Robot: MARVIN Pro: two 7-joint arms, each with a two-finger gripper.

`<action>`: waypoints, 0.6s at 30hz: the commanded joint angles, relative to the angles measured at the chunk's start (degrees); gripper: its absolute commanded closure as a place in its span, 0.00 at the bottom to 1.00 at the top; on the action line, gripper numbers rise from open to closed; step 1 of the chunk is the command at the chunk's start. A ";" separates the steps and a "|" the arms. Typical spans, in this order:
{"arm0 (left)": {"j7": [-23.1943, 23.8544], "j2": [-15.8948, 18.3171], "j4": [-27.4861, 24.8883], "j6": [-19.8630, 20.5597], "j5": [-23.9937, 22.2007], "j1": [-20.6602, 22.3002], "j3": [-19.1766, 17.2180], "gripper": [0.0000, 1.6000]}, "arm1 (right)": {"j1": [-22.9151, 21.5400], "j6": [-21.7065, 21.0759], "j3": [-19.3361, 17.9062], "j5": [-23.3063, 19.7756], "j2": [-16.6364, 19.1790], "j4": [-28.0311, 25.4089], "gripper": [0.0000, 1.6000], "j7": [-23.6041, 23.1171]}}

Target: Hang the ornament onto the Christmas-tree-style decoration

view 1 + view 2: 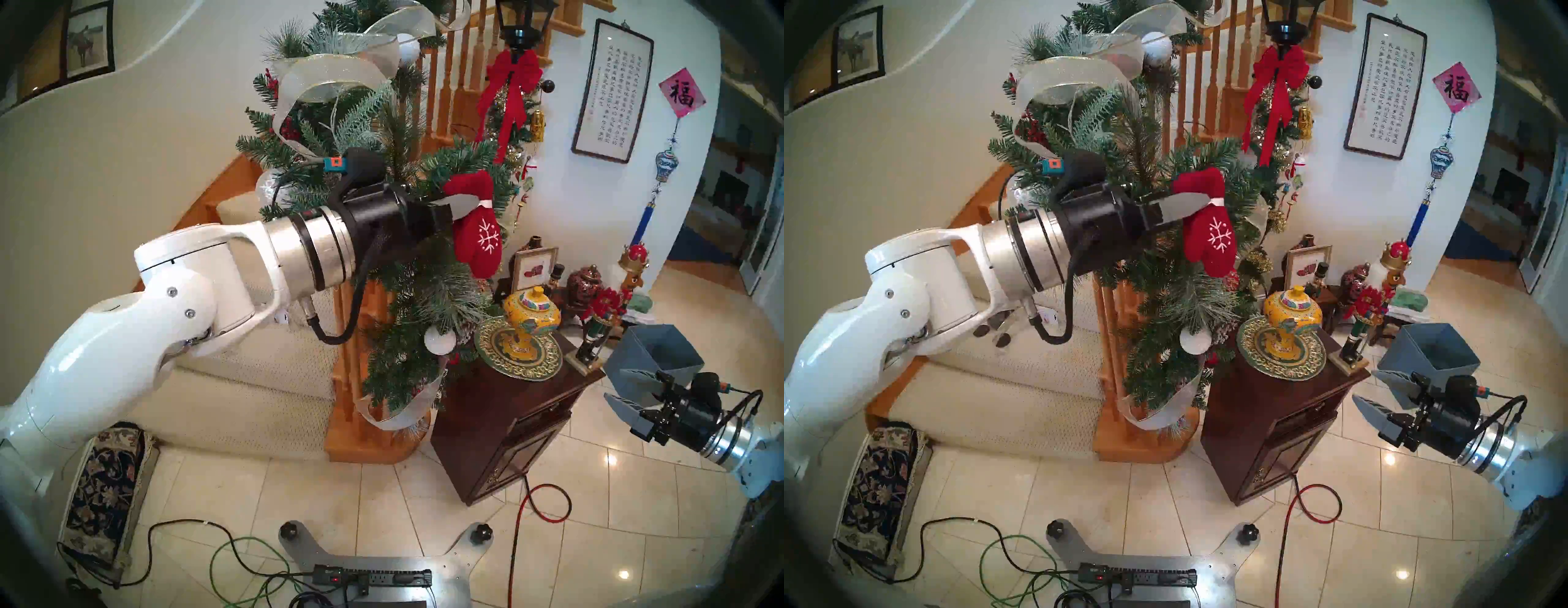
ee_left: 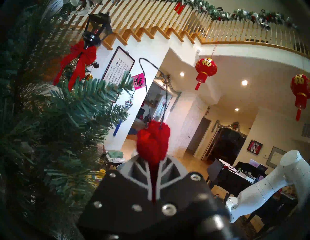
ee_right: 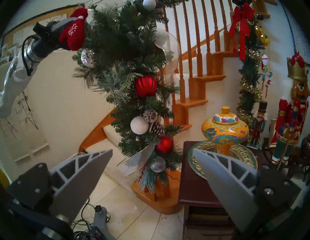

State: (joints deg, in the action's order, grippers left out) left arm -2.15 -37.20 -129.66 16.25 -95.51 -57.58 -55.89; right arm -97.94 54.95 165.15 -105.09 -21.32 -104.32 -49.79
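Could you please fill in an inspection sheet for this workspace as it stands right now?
Surface: cream tile floor; dark wooden cabinet beside the stair post.
Job's things: red mitten clamped near its cuff, loop free, hooked on nothing; pine garland close beside it.
Clutter: yellow jar, nutcracker on the cabinet.
Grippers: left gripper shut on the mitten; right gripper open, empty.
Cables: green cable, red cable on the floor.
Surroundings: wooden staircase, rug.
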 commanded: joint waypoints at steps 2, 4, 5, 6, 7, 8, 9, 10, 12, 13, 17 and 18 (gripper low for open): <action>0.13 -1.76 1.40 0.26 -1.58 1.67 -0.69 1.00 | -0.26 0.05 -0.15 0.13 0.03 -0.10 0.00 -5.77; 0.14 -2.15 1.94 0.50 -1.91 1.95 -0.74 1.00 | -0.27 0.05 -0.15 -0.01 0.04 -0.03 0.00 -6.23; 0.14 -2.34 2.19 0.61 -2.07 2.10 -0.77 1.00 | -0.27 0.05 -0.15 0.06 0.03 -0.06 0.00 -6.02; 0.15 -2.54 2.43 0.75 -2.23 2.26 -0.78 1.00 | -0.28 0.05 -0.15 -0.08 0.05 0.01 0.00 -6.49; 0.15 -2.71 2.65 0.89 -2.35 2.41 -0.78 1.00 | -0.26 0.05 -0.15 0.21 0.02 -0.14 0.00 -5.50; 0.17 -2.91 2.88 1.02 -2.50 2.55 -0.76 1.00 | -0.28 0.05 -0.15 -0.08 0.05 0.01 0.00 -6.49; 0.19 -3.10 3.10 1.13 -2.63 2.67 -0.74 1.00 | -0.26 0.05 -0.15 0.19 0.02 -0.13 0.00 -5.56; 0.21 -3.32 3.35 1.28 -2.82 2.80 -0.73 1.00 | -0.28 0.05 -0.15 -0.10 0.05 0.02 0.00 -6.55; 0.21 -3.74 3.92 1.56 -3.07 3.08 -0.65 1.00 | -0.27 0.05 -0.15 0.08 0.03 -0.07 0.00 -5.95; 0.21 -3.88 4.13 1.67 -3.16 3.17 -0.61 1.00 | -0.27 0.05 -0.15 0.02 0.04 -0.04 0.00 -6.15; 0.24 -4.58 5.12 2.24 -4.02 3.39 -0.49 1.00 | -0.25 0.05 -0.15 0.32 0.01 -0.20 0.00 -5.17; 0.24 -4.70 5.36 2.42 -4.27 3.37 -0.42 1.00 | -0.27 0.05 -0.15 0.09 0.03 -0.08 0.00 -5.92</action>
State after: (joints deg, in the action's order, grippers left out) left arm -2.17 -40.14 -125.23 18.23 -98.46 -55.88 -56.01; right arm -97.94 54.95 165.15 -105.08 -21.32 -104.32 -49.79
